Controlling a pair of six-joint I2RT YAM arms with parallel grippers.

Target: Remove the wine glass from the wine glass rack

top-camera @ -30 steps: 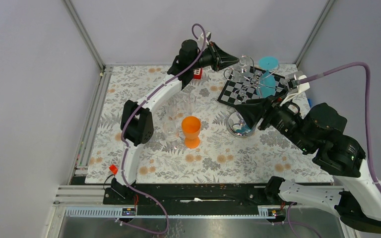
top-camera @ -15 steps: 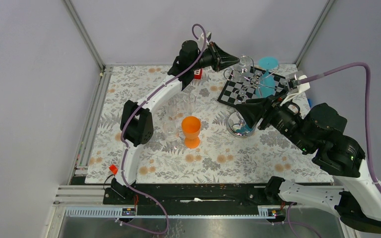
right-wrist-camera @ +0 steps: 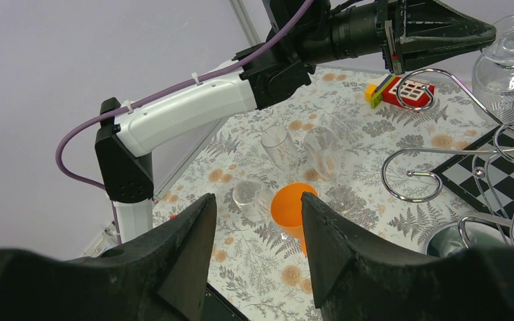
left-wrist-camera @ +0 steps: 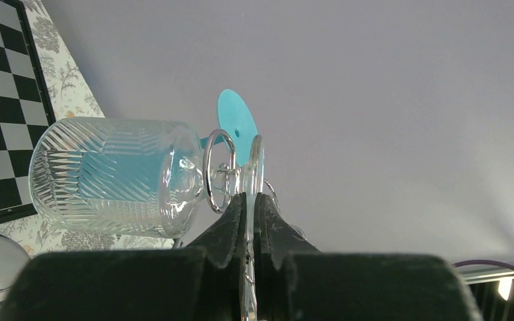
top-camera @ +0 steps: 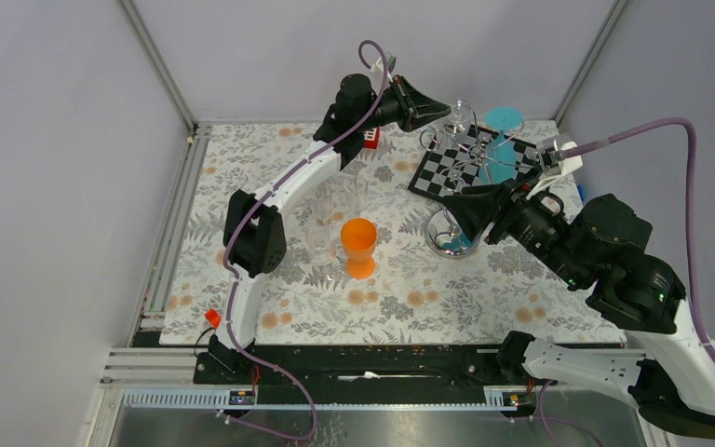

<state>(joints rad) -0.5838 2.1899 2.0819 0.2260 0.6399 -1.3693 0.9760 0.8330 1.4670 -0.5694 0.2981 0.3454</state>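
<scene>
Clear ribbed wine glass hangs at the far top of the wine glass rack, stem seemingly inside a wire curl. The left gripper is clamped on its thin foot, likely the only flat purchase for sliding it out. The right gripper waits apart and empty high by the rack, perhaps to steady it.

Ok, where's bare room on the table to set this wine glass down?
Free: the near strip of cloth between the orange cup and the arm bases, and the far-left corner. Crowded: the clear glasses and the wine glass rack by the checkered board.
</scene>
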